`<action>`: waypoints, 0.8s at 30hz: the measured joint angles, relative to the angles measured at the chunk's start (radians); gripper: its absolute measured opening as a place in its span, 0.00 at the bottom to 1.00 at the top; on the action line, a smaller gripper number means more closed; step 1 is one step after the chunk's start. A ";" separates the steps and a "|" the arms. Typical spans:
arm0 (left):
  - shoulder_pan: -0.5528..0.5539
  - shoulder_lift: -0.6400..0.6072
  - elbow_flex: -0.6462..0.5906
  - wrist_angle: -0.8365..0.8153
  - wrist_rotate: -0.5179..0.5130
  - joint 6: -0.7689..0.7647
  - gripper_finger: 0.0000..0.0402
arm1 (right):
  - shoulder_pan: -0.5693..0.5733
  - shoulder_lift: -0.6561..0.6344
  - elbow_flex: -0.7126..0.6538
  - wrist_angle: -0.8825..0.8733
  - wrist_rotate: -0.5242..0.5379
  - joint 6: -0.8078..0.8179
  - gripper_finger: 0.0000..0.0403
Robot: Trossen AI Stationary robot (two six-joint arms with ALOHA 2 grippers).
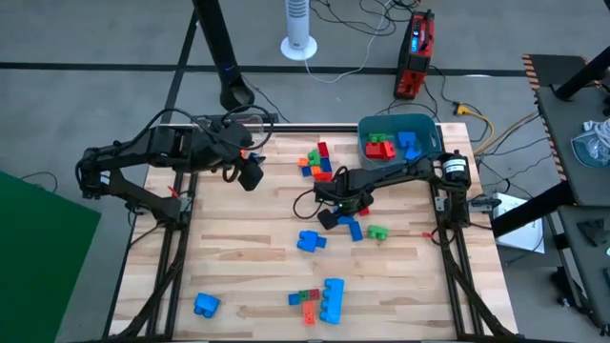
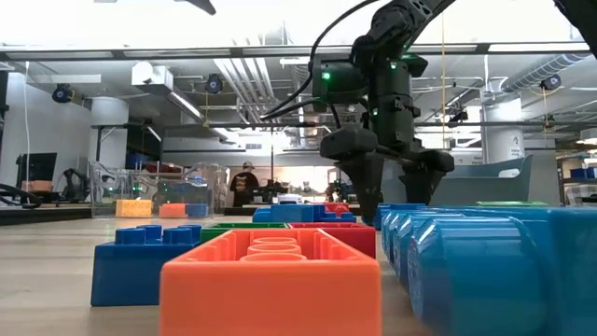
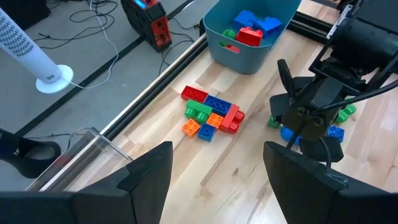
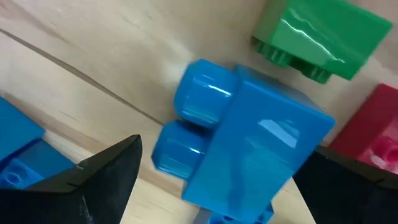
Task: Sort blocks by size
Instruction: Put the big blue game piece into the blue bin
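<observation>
The right gripper is hovering with fingers spread, empty, straddling a chunky blue block at table centre; closing squarely should avoid the green brick at its 1 o'clock.

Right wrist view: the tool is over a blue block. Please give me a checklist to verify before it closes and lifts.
1. Right tool open: ok, fingers stand on both sides of the blue block.
2. Block centred between the fingers: ok.
3. Neighbours apart: not ok, the green block and the red block lie close by.
4. Teal tub has room: ok.
5. Left tool out of the way: ok, open near the table's far left corner.
6. Fingers low enough: cannot tell.
</observation>
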 joint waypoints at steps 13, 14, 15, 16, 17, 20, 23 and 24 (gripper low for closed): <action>0.000 0.000 -0.007 0.002 0.000 0.000 0.59 | 0.000 0.000 0.000 0.012 -0.001 -0.011 0.67; 0.000 0.000 -0.007 0.002 0.000 0.000 0.59 | 0.000 0.000 0.000 0.013 -0.001 -0.011 0.67; 0.000 0.000 -0.007 0.002 0.000 0.000 0.59 | 0.000 0.000 0.000 0.014 -0.002 -0.011 0.67; 0.000 0.000 -0.008 0.002 0.000 0.000 0.59 | 0.000 0.000 0.000 0.016 -0.009 -0.011 0.67; 0.000 0.000 -0.011 0.003 0.000 0.000 0.59 | 0.000 -0.001 0.000 0.016 -0.018 -0.011 0.67; 0.000 0.000 -0.021 0.004 0.000 0.000 0.59 | 0.000 -0.013 0.009 0.003 -0.038 -0.016 0.66; 0.000 0.000 -0.034 0.012 0.000 0.000 0.59 | 0.000 -0.053 0.036 -0.026 -0.052 -0.022 0.67; 0.000 0.000 -0.039 0.015 0.000 0.000 0.59 | 0.000 -0.072 0.045 -0.039 -0.052 -0.028 0.67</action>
